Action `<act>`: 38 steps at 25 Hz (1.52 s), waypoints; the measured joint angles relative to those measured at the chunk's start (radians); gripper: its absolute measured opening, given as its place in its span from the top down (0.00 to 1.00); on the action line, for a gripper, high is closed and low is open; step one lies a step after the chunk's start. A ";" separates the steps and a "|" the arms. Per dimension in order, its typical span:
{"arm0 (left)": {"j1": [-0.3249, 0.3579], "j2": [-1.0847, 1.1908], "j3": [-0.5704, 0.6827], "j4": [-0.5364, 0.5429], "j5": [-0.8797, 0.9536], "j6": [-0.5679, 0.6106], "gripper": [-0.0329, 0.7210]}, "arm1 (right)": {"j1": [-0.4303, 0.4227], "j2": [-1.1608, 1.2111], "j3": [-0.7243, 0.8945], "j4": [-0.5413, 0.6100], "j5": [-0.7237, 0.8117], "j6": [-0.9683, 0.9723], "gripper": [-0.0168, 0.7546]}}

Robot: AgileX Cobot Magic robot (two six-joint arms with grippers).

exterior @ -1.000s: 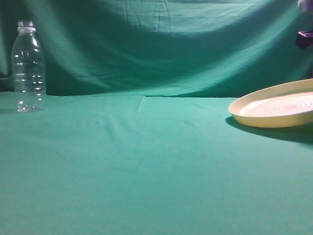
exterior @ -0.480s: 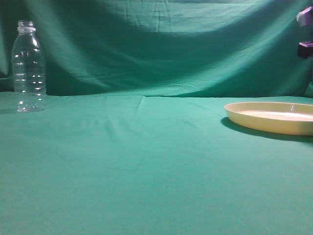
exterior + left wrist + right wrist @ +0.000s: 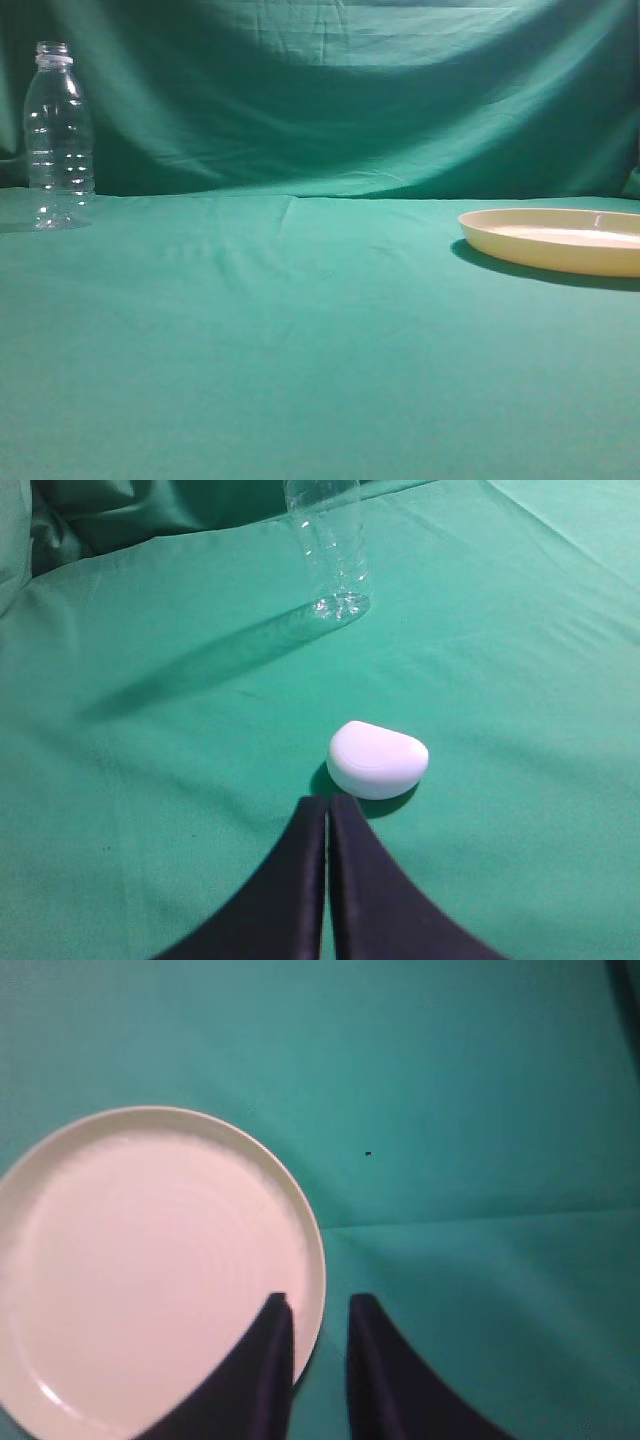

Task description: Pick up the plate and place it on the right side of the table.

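Note:
The pale cream plate (image 3: 556, 241) lies flat on the teal table (image 3: 300, 340) at the right edge of the exterior view. In the right wrist view the plate (image 3: 150, 1270) fills the lower left. My right gripper (image 3: 318, 1305) is open and empty, raised above the plate's right rim, with one finger over the plate and the other over the cloth. My left gripper (image 3: 328, 802) is shut and empty, low over the cloth. Neither gripper shows in the exterior view.
A clear plastic bottle (image 3: 58, 135) stands upright at the far left, also in the left wrist view (image 3: 330, 550). A small white rounded object (image 3: 377, 759) lies on the cloth just ahead of my left gripper. A green cloth backdrop (image 3: 320, 90) hangs behind the table.
The plate went from tilted and lifted to lying flat on the table. The right gripper, seen at the top right before, has risen out of the exterior view.

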 joint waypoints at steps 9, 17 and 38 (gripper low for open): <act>0.000 0.000 0.000 0.000 0.000 0.000 0.96 | 0.000 -0.412 0.119 0.088 0.074 -0.055 0.98; 0.000 0.000 0.000 0.000 0.000 0.000 0.96 | 0.000 -0.791 0.297 0.112 0.084 -0.144 0.98; 0.000 0.000 0.000 0.000 0.000 0.000 0.96 | 0.016 -1.178 0.435 0.124 0.099 -0.231 0.98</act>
